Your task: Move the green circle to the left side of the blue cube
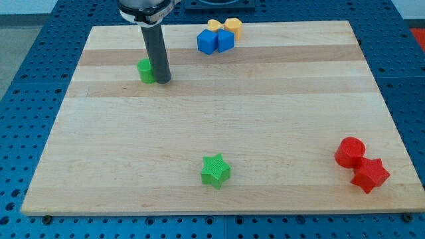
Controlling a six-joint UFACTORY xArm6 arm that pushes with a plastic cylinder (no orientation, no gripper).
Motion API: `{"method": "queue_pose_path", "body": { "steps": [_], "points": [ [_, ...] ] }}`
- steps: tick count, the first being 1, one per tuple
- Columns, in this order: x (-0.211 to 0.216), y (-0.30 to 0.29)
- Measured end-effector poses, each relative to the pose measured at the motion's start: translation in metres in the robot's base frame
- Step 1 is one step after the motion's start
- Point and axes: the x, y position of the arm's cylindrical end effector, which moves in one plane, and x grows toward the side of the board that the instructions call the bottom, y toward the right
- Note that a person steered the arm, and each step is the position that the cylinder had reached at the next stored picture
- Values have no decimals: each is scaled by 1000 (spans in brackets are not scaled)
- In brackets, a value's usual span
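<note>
My tip (163,81) is seen resting on the wooden board (219,133), pressed against the right side of the green circle (145,70), which is partly hidden behind the rod. No jaws or fingers are carried; only a plain rod end is there, so nothing is gripped, and the circle can only be shoved.

The green circle lies near the board's upper left, well apart from the blue cube (208,42), which sits at the view's top beside a second blue block (226,41) and two yellow blocks (224,26).

Trouble is judged likely if a push is made from this side: the circle would be driven toward the view's left, away from the cube. The tip would first need to be brought round to the circle's left. A round block may also slip off the rod sideways, and an overlong push could knock the blue and yellow cluster.

The rod stands nearly upright, dropping from the arm's wrist at the view's top.

A green star (215,170), a red cylinder (349,151) and a red star (370,175) lie far off near the bottom.
</note>
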Motion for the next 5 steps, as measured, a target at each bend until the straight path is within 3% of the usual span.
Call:
{"method": "queue_pose_path", "body": {
  "steps": [1, 2, 4, 5],
  "points": [
    [27, -3],
    [20, -55],
    [-54, -33],
    [-41, -33]
  ]
}}
